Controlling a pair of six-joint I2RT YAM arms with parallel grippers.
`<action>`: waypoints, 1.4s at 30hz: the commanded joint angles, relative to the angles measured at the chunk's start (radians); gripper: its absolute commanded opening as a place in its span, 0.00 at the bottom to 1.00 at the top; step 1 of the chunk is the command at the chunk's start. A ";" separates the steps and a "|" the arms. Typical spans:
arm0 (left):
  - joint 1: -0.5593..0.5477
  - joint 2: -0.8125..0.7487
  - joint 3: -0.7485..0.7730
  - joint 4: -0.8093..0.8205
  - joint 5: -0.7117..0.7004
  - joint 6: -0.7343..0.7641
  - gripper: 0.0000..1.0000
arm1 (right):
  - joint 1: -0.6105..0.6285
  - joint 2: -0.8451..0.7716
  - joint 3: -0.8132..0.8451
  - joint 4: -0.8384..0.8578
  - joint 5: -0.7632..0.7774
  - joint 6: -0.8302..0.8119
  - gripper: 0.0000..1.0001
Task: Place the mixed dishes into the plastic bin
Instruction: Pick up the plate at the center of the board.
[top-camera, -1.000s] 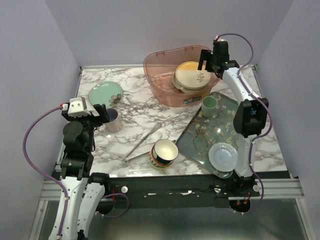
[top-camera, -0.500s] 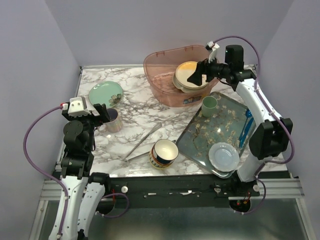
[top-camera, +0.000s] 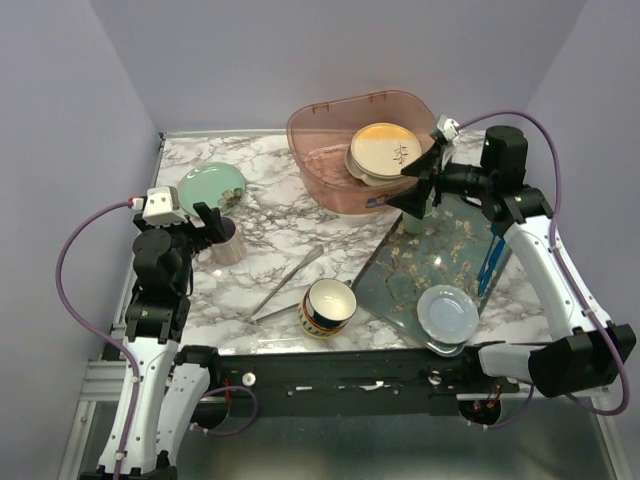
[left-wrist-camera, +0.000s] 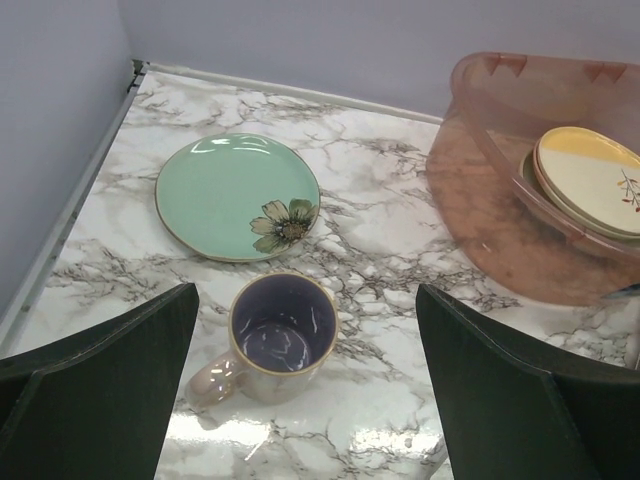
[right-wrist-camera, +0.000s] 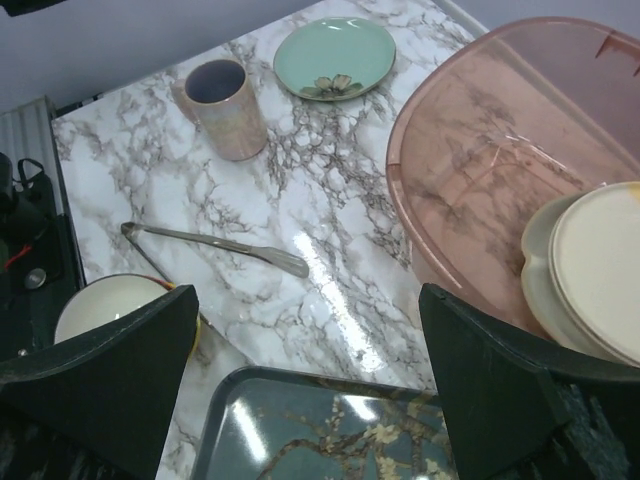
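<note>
left hand (left-wrist-camera: 305, 295), wide apart, high above the table, well short of the pale lilac mug (left-wrist-camera: 282, 335)

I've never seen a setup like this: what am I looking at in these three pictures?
Two robot arms are bolted at the near edge of a marble table. One picture looks down from above; the other two come from cameras on each wrist, the dark wedges being that hand's fingers. The left hand and right hand are open and hold nothing. On it: a mint-green plate, a lilac mug, metal tongs, a patterned bowl, a floral tray, and a pink bin holding plates.
</note>
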 joint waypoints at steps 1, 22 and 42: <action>0.010 -0.001 0.001 0.000 0.041 -0.021 0.99 | -0.008 -0.106 -0.155 0.054 -0.037 -0.045 1.00; 0.010 0.060 0.029 0.027 0.156 -0.165 0.99 | -0.079 -0.211 -0.278 0.133 -0.070 -0.001 1.00; 0.099 0.315 0.101 0.093 0.198 -0.426 0.99 | -0.081 -0.225 -0.291 0.131 -0.062 -0.016 1.00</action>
